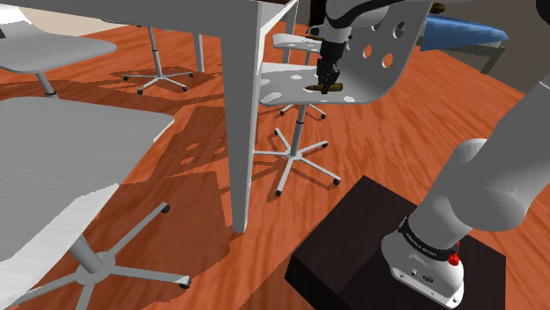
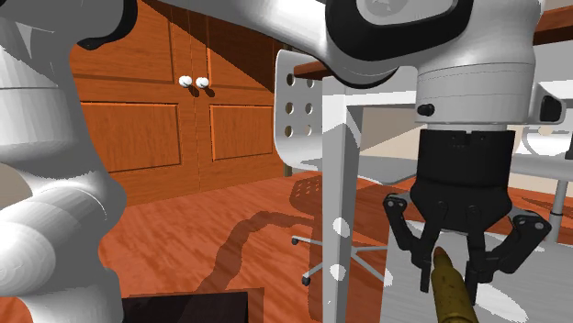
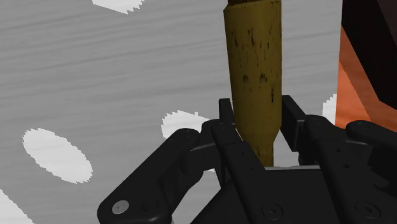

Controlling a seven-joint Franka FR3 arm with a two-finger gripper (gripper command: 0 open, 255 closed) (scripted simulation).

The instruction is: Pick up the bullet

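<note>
In the lower centre of the wrist view, the black gripper (image 3: 257, 113) is clasping the bullet (image 3: 253, 60). Its two fingers (image 3: 227, 119) are standing only narrowly apart and are pressing on either side of the brass-coloured case where it is tapering toward its neck, so that the long speckled body is projecting away from the palm. In the lower right of the second exterior view, the bullet (image 2: 452, 292) is slanting down out of the fingertips toward the frame's bottom edge. Behind it in the wrist view, the solid seat (image 3: 95, 76) of a white swivel chair is lying, grey with pale oval patches of light; whether the case is touching that seat or hanging just clear of it cannot be told. In the upper middle of the shoulder view, the gripper is reaching down onto this chair (image 1: 286, 86), in front of its holed backrest (image 1: 381, 46) and to the right of a white table leg (image 1: 247, 114), with the reddish wooden floor (image 1: 379, 150) spreading below. The step in hand is judged to be the lift. Because the grip is sitting near one end, the longer part is liable to be pivoting or slipping. A firm closure and a slow, straight rise away from the seat, clear of backrest and table leg, would be serving best.
</note>
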